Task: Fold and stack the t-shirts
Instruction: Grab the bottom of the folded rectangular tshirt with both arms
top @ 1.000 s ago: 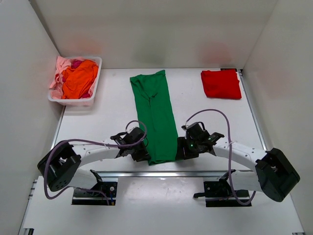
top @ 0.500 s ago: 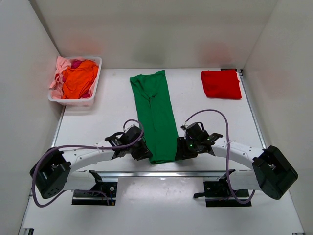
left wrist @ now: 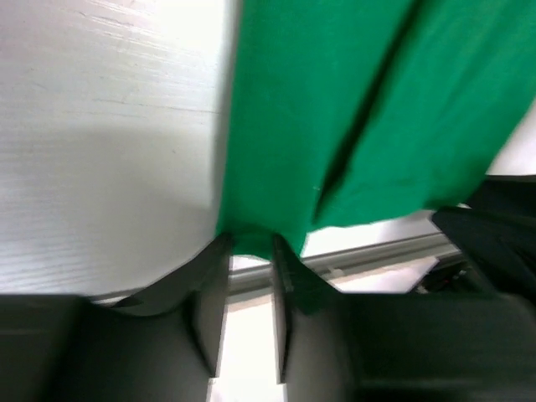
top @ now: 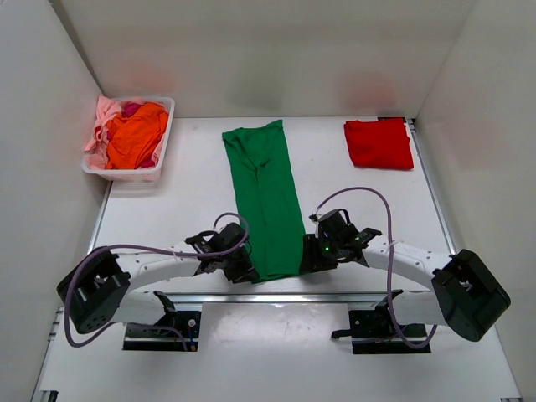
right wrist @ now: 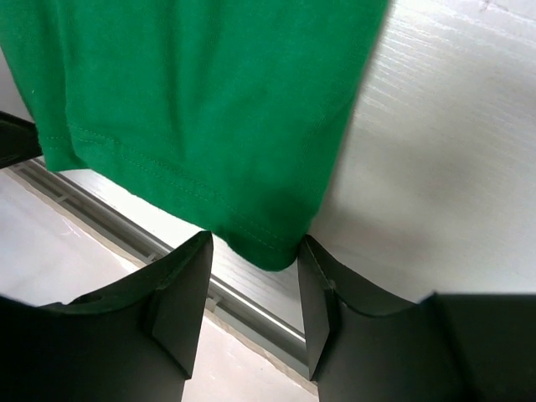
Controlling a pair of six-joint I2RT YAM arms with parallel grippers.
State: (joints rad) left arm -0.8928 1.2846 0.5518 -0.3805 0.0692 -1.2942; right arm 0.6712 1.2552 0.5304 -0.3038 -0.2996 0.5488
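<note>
A dark green t-shirt (top: pixel 266 193), folded into a long strip, lies down the middle of the table, its hem at the near edge. My left gripper (top: pixel 244 270) sits at the hem's near-left corner. In the left wrist view its jaws (left wrist: pixel 249 247) stand narrowly open astride that corner of the green cloth (left wrist: pixel 335 100). At the near-right corner is my right gripper (top: pixel 308 255), open, with the cloth corner (right wrist: pixel 193 100) between its fingertips (right wrist: pixel 255 243). A folded red t-shirt (top: pixel 378 143) lies at the back right.
A white basket (top: pixel 134 176) at the back left holds orange (top: pixel 136 134), pink (top: pixel 102 117) and magenta shirts. The table's metal front rail (right wrist: pixel 126 226) runs just below the green hem. White walls close in both sides and the back.
My left gripper has slid slightly toward the near edge, still at the hem corner. The right gripper has barely moved. The green shirt lies as before.
</note>
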